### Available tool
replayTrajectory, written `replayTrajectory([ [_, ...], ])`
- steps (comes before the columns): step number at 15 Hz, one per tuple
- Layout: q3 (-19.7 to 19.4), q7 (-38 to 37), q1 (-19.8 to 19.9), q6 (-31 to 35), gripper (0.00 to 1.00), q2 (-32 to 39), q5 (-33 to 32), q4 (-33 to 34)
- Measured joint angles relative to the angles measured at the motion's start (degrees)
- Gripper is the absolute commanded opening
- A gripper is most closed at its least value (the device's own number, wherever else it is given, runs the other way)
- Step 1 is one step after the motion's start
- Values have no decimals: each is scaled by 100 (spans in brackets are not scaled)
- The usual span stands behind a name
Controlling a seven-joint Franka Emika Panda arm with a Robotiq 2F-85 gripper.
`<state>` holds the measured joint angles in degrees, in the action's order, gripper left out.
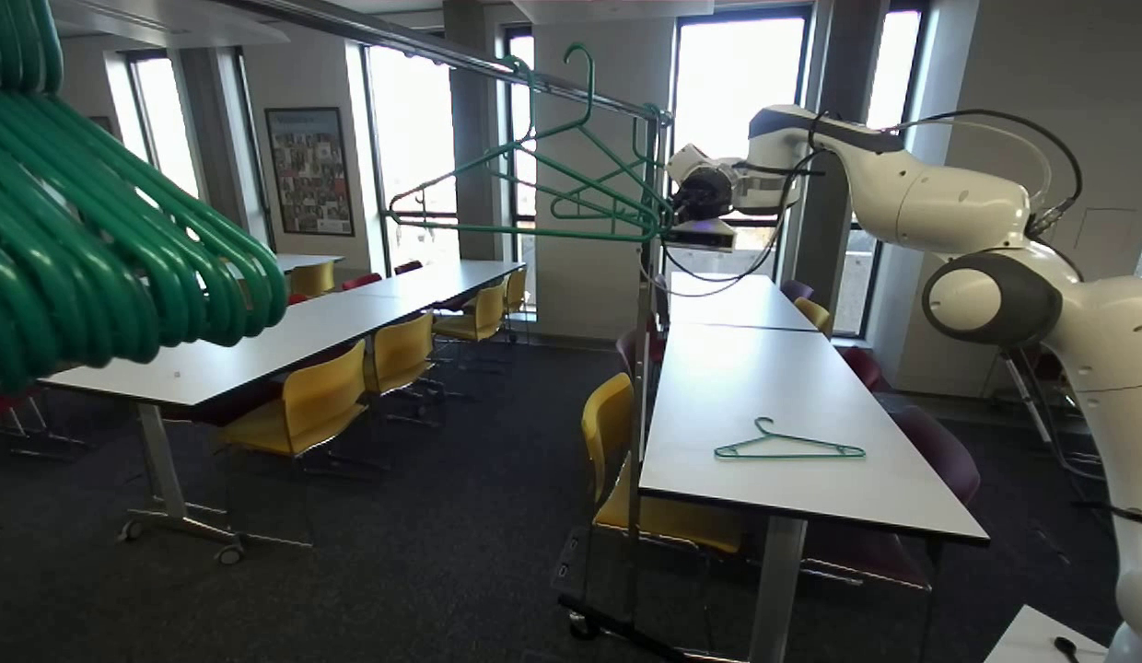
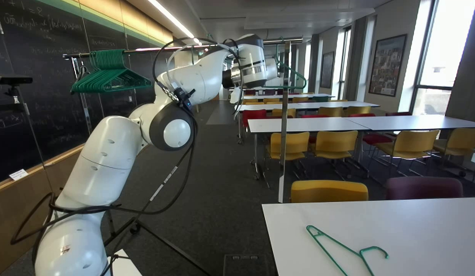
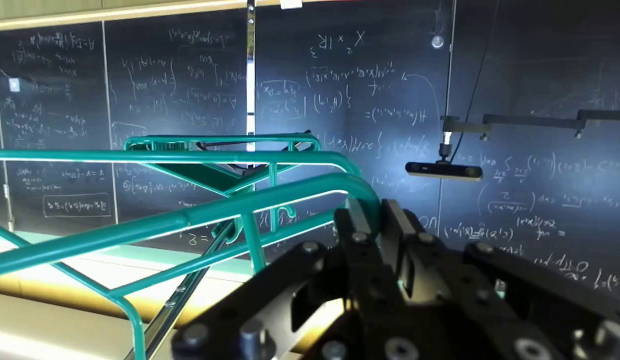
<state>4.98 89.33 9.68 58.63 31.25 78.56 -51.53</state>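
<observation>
My gripper (image 3: 372, 202) is shut on the rounded corner of a green plastic hanger (image 3: 270, 196), at the rack's end. In an exterior view the gripper (image 1: 672, 204) is at the right tip of this hanger (image 1: 525, 229). The hanger's hook shows above the metal rail (image 1: 414, 43); whether it rests on the rail I cannot tell. Further green hangers show close behind it on the rail. In an exterior view the fingers are hidden by the wrist and rack post (image 2: 284, 126). A bunch of green hangers (image 2: 111, 78) hangs at the rail's far end; it also shows close up (image 1: 120, 249).
A loose green hanger (image 1: 792, 456) lies on the white table (image 1: 746, 387), also seen in an exterior view (image 2: 339, 243). Yellow chairs (image 1: 612, 414) and long tables (image 1: 322, 318) stand around. A camera on a stand (image 3: 443, 170) is before the blackboard (image 3: 180, 75).
</observation>
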Motion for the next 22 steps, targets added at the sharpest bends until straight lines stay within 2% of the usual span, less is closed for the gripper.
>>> replayTrajectory([
  [5, 65, -980, 0, -73, 3, 230, 429, 217],
  [13, 116, -1618, 1, -233, 3, 448, 588, 503],
  [14, 116, -1636, 2, -250, 30, 463, 588, 504],
  [19, 115, -1562, 2, -409, 68, 575, 551, 651],
  [22, 60, -1102, -6, -556, 90, 585, 197, 916],
])
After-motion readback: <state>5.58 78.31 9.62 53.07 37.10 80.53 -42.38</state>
